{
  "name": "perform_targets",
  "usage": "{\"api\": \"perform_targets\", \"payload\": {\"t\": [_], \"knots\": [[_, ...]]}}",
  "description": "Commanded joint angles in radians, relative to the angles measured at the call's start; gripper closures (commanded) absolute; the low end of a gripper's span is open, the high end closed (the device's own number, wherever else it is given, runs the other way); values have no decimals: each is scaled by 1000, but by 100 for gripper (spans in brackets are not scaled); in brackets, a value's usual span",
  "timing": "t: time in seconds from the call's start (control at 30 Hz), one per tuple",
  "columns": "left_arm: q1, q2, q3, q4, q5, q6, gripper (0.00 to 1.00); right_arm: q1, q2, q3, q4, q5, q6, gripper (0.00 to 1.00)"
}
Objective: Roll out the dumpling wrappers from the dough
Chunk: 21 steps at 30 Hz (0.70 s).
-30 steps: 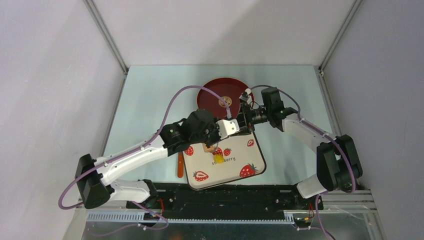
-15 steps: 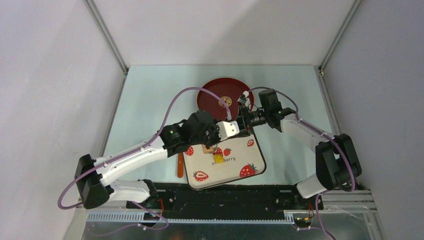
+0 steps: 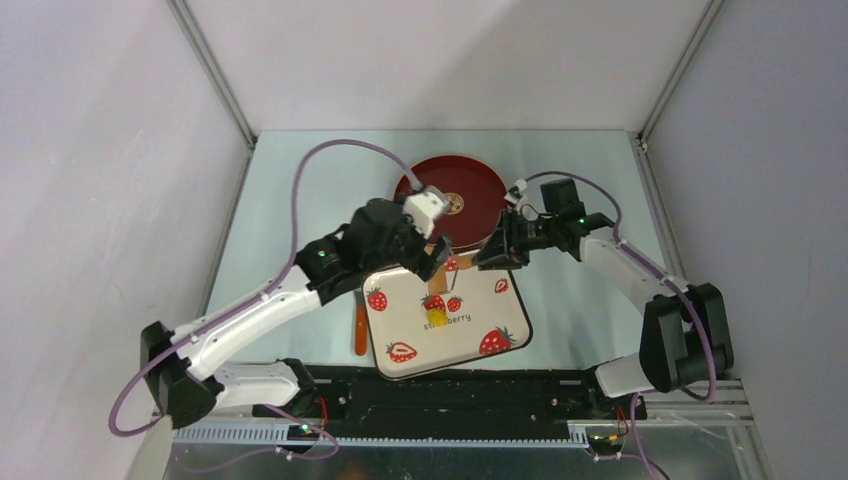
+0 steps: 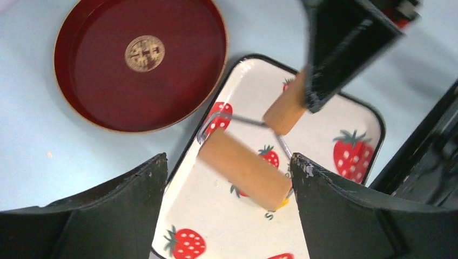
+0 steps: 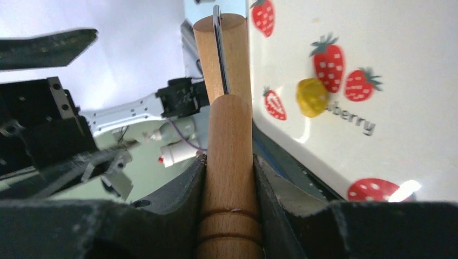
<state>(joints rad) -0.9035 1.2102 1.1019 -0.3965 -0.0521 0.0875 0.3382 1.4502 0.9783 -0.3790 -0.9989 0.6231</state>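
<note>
Right wrist: our right pincer clamps the rolling pin.
Dough lies on the tray beyond it; our left pincer is spread apart.

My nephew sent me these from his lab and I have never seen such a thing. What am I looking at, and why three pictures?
These are two robot arms bolted at the near edge of a table, each ending in a two-finger gripper. The overhead picture comes from a fixed camera above and behind them. The other two come from a camera on each wrist, so the dark shapes at the bottom are that arm's own fingers. On the table lie a strawberry-print tray, a red plate behind it and an orange tool beside it. On the tray sits a small lump of yellow dough. The right gripper is shut on the handle of a small wooden roller, held well above the dough. The left gripper is open and holds nothing.
</note>
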Motion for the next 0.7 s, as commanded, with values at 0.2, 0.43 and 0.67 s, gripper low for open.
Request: {"api": "perform_targets", "payload": {"t": [0.2,0.43,0.67], "knots": [[319,-251,-316,16,121,-723,13,-191,-250,32,-253,121,-156,100],[437,-314,-488,-177,112,-841,37,-289,-329,32,-374,104,-227,100],[443,-237,-545,-191,150,-867,40,-306,-341,26,-434,109,-264,100]]}}
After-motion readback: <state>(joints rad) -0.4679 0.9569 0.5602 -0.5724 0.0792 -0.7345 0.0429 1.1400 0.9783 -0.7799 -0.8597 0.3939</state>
